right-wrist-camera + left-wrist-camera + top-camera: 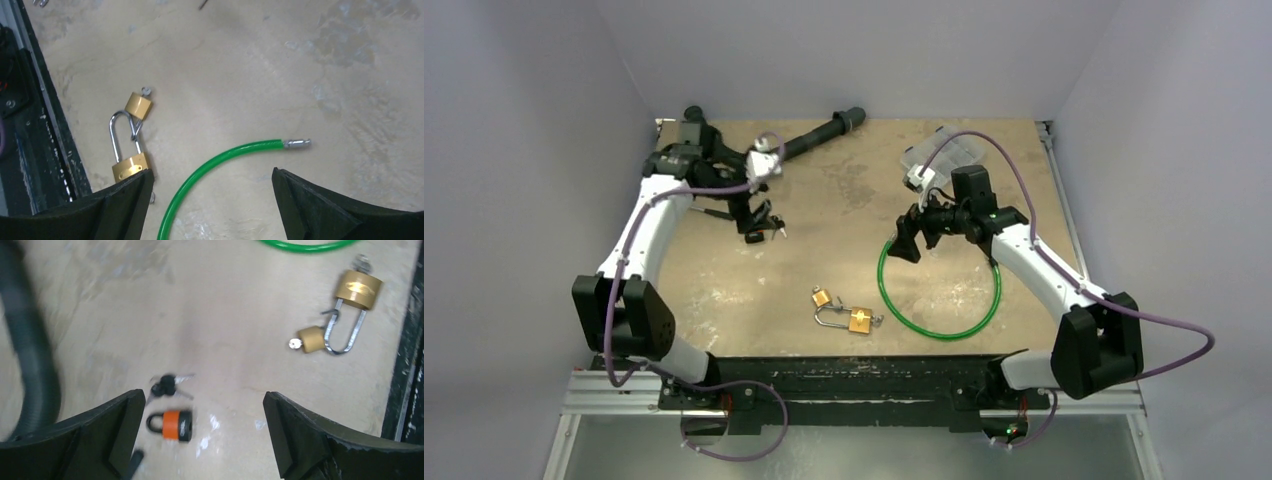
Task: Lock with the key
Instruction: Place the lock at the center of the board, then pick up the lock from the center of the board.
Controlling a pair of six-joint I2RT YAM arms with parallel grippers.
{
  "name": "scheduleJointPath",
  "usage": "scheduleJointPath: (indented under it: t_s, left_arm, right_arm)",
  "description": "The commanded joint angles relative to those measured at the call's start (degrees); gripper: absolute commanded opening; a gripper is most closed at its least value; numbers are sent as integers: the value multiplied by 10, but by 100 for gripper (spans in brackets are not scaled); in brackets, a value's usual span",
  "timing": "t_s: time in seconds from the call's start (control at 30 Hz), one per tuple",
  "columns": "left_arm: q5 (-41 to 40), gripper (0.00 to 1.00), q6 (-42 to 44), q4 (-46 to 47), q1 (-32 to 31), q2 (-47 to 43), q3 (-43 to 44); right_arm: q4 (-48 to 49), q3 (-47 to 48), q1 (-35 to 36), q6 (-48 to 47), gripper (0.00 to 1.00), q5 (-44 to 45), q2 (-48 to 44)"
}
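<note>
The left gripper and right gripper are seen spread wide, nothing held; an orange padlock and keys are found under the left; brass padlocks beside the right.

L arm & R arm: white links, black joints, purple cable each. L hand & R hand black, wedge fingers.

Left arm stretched forward, left pincer spread wide, right arm bent inward, right pincer spread wide
</note>
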Motion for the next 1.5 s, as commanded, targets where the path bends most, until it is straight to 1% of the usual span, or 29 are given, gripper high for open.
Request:
scheduleJointPath:
  t_s: [0.0,0.03,0.1,0.17,0.27,0.37,0.47,0.6,0.63,0.77,0.9,1.0,1.13,1.4,1.47]
  left_arm:
    - [-7,95,241,-110,-95,10,-25]
    - [-13,94,258,-130,-107,16,-23]
    - [5,92,262,-147,-119,23,-25]
    - [12,90,244,-129,-142,12,-52]
    - [-1,88,139,-1,-192,-43,-138]
    - [-52,89,38,122,-270,-79,-214]
    - [-89,93,-31,201,-340,-89,-262]
    - [-112,97,-119,324,-414,-85,-316]
    - [-116,98,-144,346,-431,-81,-324]
    - [-139,100,-186,402,-487,-59,-345]
    - [-159,100,-195,434,-509,-39,-362]
    - [-172,100,-205,440,-513,-16,-363]
    - [-196,100,-218,467,-513,1,-375]
    - [-201,99,-207,481,-518,25,-395]
    - [-213,97,-209,488,-522,36,-396]
  right_arm:
    - [-127,12,0,-89,97,-36,-1]
    - [-140,8,1,-95,96,-39,-2]
    - [-136,-19,0,-93,95,-31,-20]
    - [-110,-52,3,-79,95,-15,-47]
    - [-96,-74,6,-75,96,9,-65]
    - [-91,-79,6,-78,95,35,-68]
    - [-83,-79,4,-67,96,56,-70]
    - [-74,-82,-5,-63,96,96,-70]
    - [-71,-82,-10,-59,96,98,-70]
    - [-65,-71,-30,-42,96,100,-62]
    - [-51,-68,-57,-21,96,95,-58]
    - [-38,-71,-85,1,96,92,-59]
    - [-42,-71,-117,5,96,83,-68]
    - [-63,-75,-133,-3,97,72,-106]
    - [-67,-78,-135,-8,97,75,-115]
